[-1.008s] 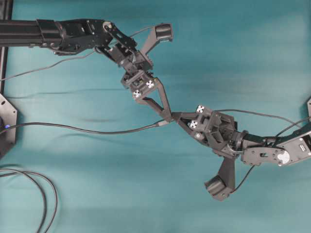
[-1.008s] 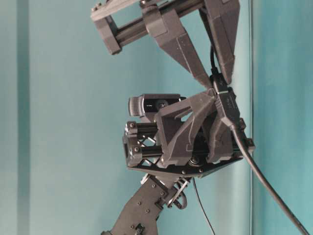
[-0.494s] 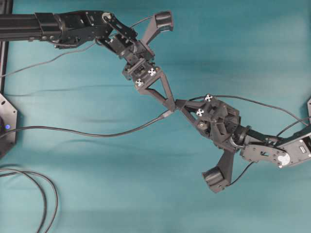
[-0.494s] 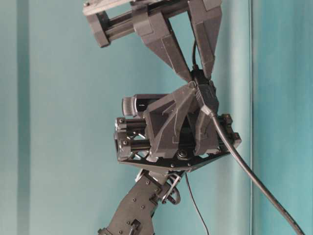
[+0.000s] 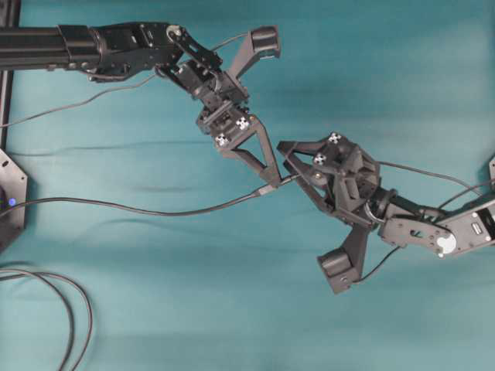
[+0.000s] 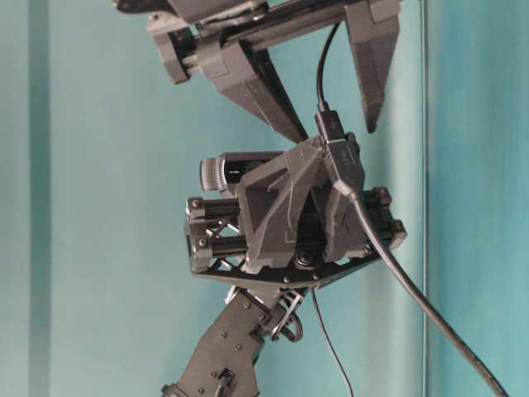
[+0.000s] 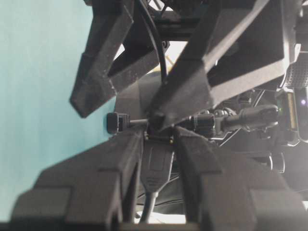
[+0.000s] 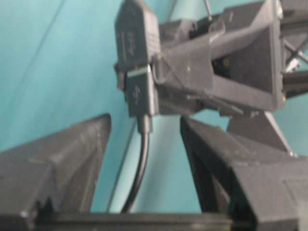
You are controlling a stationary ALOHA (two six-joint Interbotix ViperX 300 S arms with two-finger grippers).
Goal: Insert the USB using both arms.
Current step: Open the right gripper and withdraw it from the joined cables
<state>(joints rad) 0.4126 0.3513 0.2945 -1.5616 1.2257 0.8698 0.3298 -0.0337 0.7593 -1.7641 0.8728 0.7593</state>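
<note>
The right gripper [image 8: 144,144] stands spread, fingers clear of the USB [image 8: 140,91]; the plug looks seated in the socket [image 8: 134,36], a sliver of metal showing; the left gripper [image 7: 159,139] clamps the socket to brace the joint, mid-table above the teal cloth [image 5: 155,309].

Overhead view looking straight down on the teal table [image 5: 155,309], wide. Table-level view low and close, facing both claws side-on. Wrist views very close, each looking out along own fingers at the opposite claw. Shared by all four: the spot where both claws meet.
</note>
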